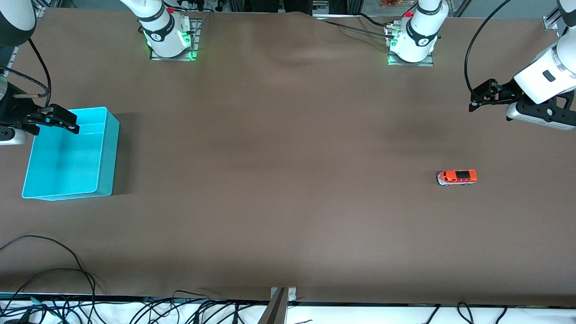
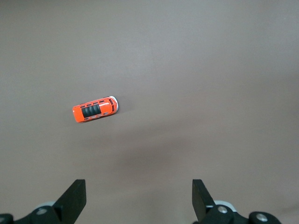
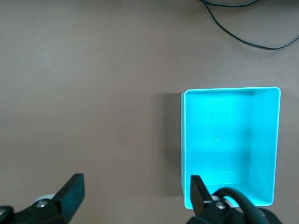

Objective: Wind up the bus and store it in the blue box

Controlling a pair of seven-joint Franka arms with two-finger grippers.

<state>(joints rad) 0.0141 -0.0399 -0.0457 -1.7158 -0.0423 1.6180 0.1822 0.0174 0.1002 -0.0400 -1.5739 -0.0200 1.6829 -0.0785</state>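
Fingers on both grippers stand spread wide and pinch nothing, so no part of the job is in hand yet. The bus [image 1: 456, 177] sits on its wheels on the bare table [image 1: 288, 202] toward the left arm's end, well apart from everything else, its length lying along the table and its pale front pointing toward the right arm's end. From the left wrist view it [image 2: 94, 109] shows whole, roof up, with open cloth all round, which leaves room for fingers to come down on either flank. The left gripper [image 1: 483, 96] hangs in the air near that end of the table, not over the toy, so my guess is that this arm makes the first grasp, being the closer one.

The box [image 1: 67, 155] rests toward the right arm's end, mouth up and with nothing in it, ready to take the toy. The right gripper [image 1: 60, 120] hovers over the box's rim on the side farther from the front camera, and its wrist view looks straight down into the box [image 3: 229, 144]. That placing suits a helper role: likely it waits to assist with winding or to receive the toy.
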